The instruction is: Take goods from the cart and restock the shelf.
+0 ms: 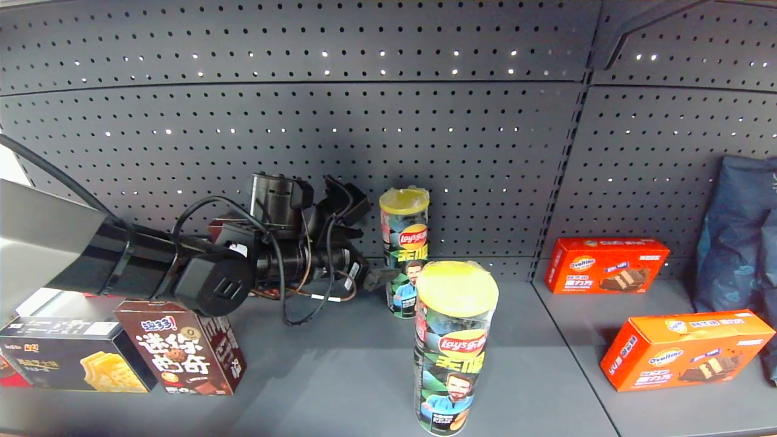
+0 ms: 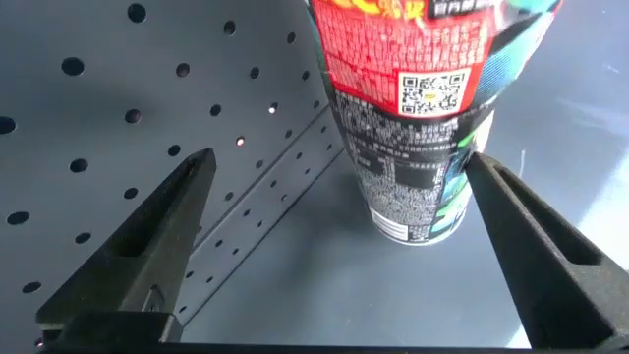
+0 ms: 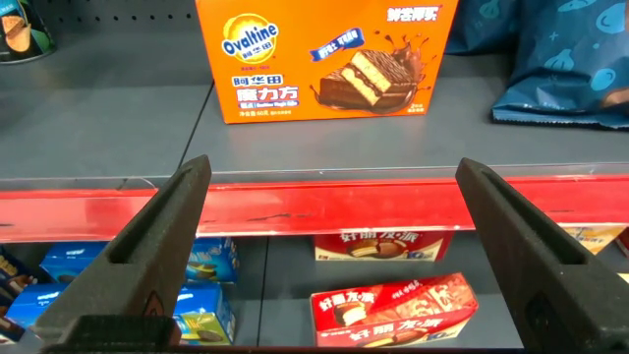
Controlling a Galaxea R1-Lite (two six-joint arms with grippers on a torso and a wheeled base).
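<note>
The fingers (image 2: 147,246) of the left gripper (image 2: 341,162) are spread wide and grip nothing. In the left wrist view the back can (image 2: 418,118) stands just past their tips, in line with the gap, and we cannot tell whether either finger touches it. Its near side carries a red panel of small white print with a square code, then a black panel of print too fine for us to read, and its top is cut off. The right gripper (image 3: 331,165) is equally wide open and empty, facing the red edge strip (image 3: 324,206) of the shelf (image 1: 340,370). We count two chip cans on that shelf, both upright with yellow lids. The back can is near the pegboard wall (image 1: 364,121), and the front can (image 1: 454,346) stands well forward of it. Each label shows a round red-and-yellow logo, green characters and a printed figure of a person. To the right lie two orange boxes (image 1: 607,265) (image 1: 686,349), each with a round logo and a picture of a layered chocolate wafer. To the left are one brown cookie box (image 1: 182,352) with white characters and one black cracker box (image 1: 73,352), the brown one partly hidden by the left arm. Dark blue bags (image 1: 743,243) are cut off at the right edge. Below the strip we can make out red boxes (image 3: 393,310) and blue boxes (image 3: 206,265), too cropped for us to count.
</note>
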